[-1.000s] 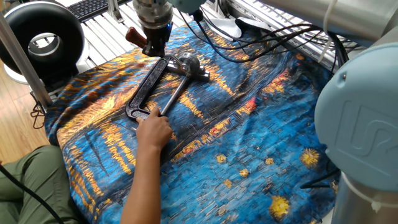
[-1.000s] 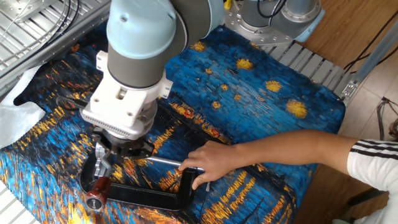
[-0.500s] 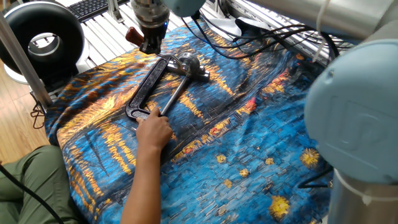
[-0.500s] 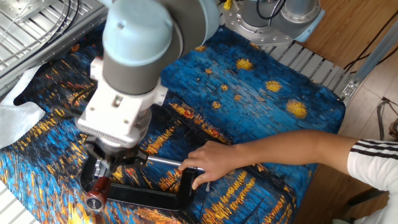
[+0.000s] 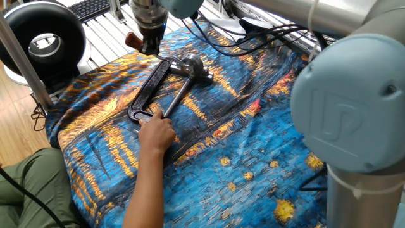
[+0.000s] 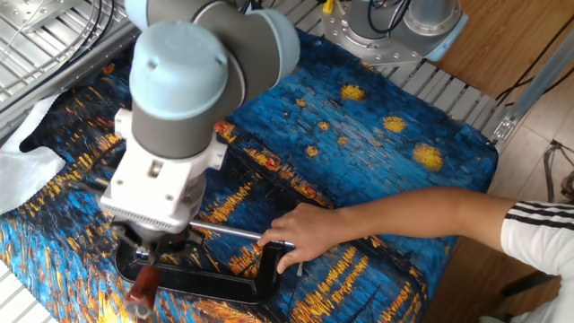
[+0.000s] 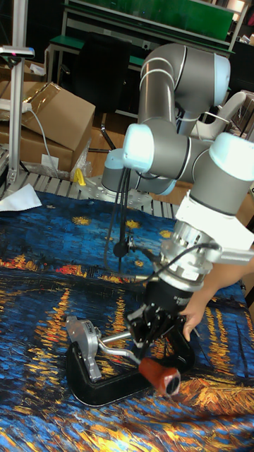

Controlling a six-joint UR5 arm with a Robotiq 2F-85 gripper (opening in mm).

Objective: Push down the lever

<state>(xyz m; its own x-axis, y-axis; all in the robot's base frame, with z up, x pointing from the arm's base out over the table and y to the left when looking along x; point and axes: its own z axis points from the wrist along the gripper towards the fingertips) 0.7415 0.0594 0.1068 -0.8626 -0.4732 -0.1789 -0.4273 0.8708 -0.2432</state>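
The lever (image 5: 132, 39) is a short arm with a reddish-brown knob. It sticks out from the black clamp frame (image 5: 149, 88), which lies flat on the blue cloth. My gripper (image 5: 150, 47) stands right beside the knob, fingers together with nothing between them, against the lever's arm. In the tall fixed view the gripper (image 7: 144, 337) sits just above the knob (image 7: 159, 372), with the silver head (image 7: 83, 339) to its left. In the other fixed view my wrist hides the fingers and only the knob (image 6: 142, 282) shows below it. A person's hand (image 5: 156, 132) holds the frame's near end down.
The clamp's long steel rod (image 5: 177, 95) runs from the silver head (image 5: 192, 64) toward the hand. A black ring-shaped device (image 5: 43, 38) stands at the table's left corner. Cables (image 5: 272, 31) lie along the back. A white cloth (image 6: 22, 157) lies on the table, at its back edge.
My gripper has shifted sideways toward the table's edge, while the lever's knob has moved only a little. The knob still sits about as far from the silver head as before. The person's hand and the clamp frame have stayed put.
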